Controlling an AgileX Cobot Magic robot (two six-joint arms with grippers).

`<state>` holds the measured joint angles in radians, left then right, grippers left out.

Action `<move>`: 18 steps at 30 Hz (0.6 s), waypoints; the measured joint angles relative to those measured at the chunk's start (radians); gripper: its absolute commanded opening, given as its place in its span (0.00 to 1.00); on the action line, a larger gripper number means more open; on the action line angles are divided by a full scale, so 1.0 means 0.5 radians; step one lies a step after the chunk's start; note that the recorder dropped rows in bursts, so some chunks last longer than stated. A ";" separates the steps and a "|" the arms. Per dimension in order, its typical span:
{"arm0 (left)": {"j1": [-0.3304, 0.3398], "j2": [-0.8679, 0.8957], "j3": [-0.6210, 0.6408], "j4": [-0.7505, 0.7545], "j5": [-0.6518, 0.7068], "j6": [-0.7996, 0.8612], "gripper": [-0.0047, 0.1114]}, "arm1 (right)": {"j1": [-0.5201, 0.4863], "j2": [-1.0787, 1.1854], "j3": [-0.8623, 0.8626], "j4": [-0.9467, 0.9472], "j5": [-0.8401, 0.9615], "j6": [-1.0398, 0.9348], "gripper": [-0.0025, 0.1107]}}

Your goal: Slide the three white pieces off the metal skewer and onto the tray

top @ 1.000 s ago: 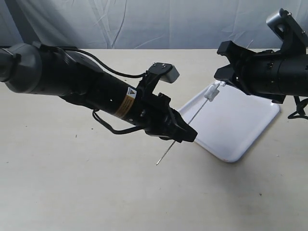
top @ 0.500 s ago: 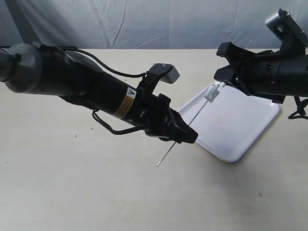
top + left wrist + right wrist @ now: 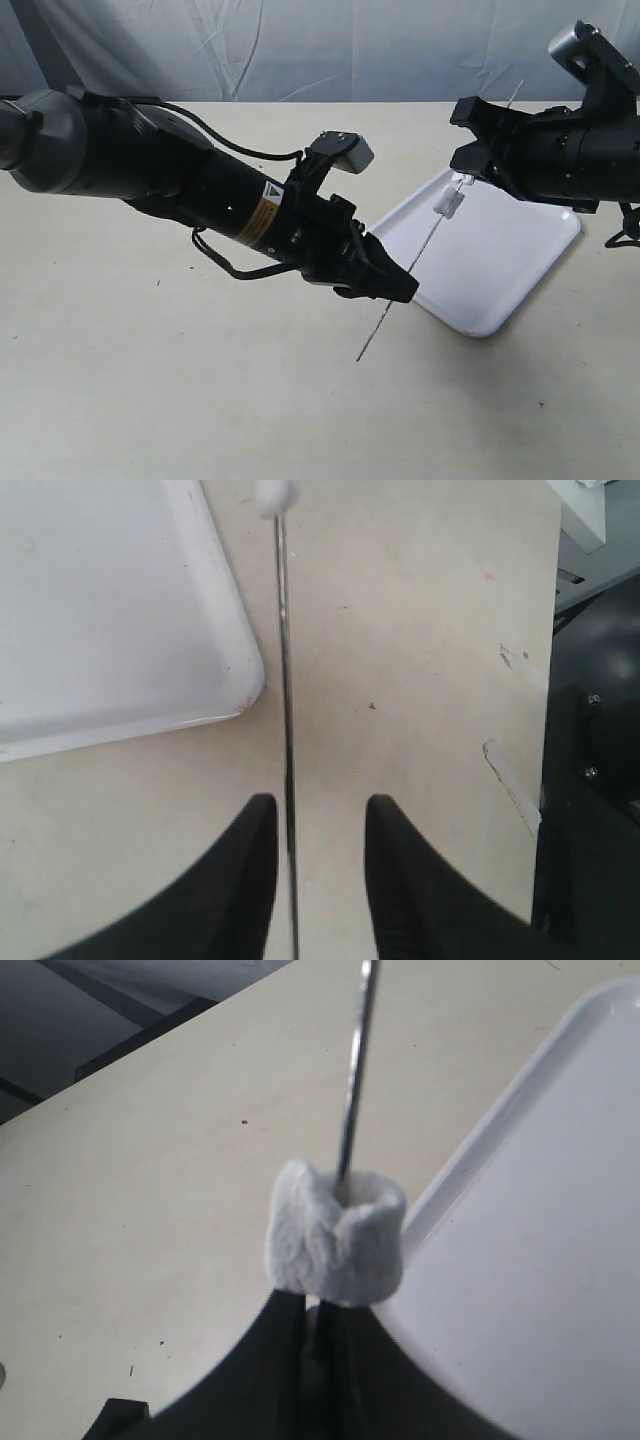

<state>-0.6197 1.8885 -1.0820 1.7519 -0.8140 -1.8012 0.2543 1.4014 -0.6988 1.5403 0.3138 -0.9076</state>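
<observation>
1. The metal skewer (image 3: pixel 415 258) was held aloft on a slant. Its lower tip was hung over the table (image 3: pixel 150 380), and its upper end was pushed out past the right gripper (image 3: pixel 468 170).
2. And there: the right gripper's fingers (image 3: pixel 280 1360) were pressed together on the rod, directly behind the white pieces (image 3: pixel 450 200).
3. The white pieces were bunched on the skewer, touching those fingertips and carried in the air above the rim of the tray (image 3: pixel 500 260). Only one lump was shown close up, so their number could not be told.
4. Lower down the rod, the left gripper (image 3: pixel 320 802) was seen with its fingers (image 3: pixel 250 880) spread apart. The skewer was passed between them, closer to one finger, and contact could not be judged.
5. The tray was laid flat on the table.
</observation>
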 measured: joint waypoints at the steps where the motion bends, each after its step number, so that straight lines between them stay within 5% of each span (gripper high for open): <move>1: 0.000 0.000 0.000 0.000 0.000 0.000 0.30 | 0.000 0.000 0.000 -0.008 -0.003 0.000 0.02; 18: 0.000 0.011 0.000 0.000 0.135 0.000 0.27 | 0.000 0.000 0.000 -0.086 0.080 -0.002 0.02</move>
<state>-0.6197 1.8941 -1.0820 1.7519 -0.7463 -1.8012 0.2543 1.4014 -0.6988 1.4971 0.3540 -0.9086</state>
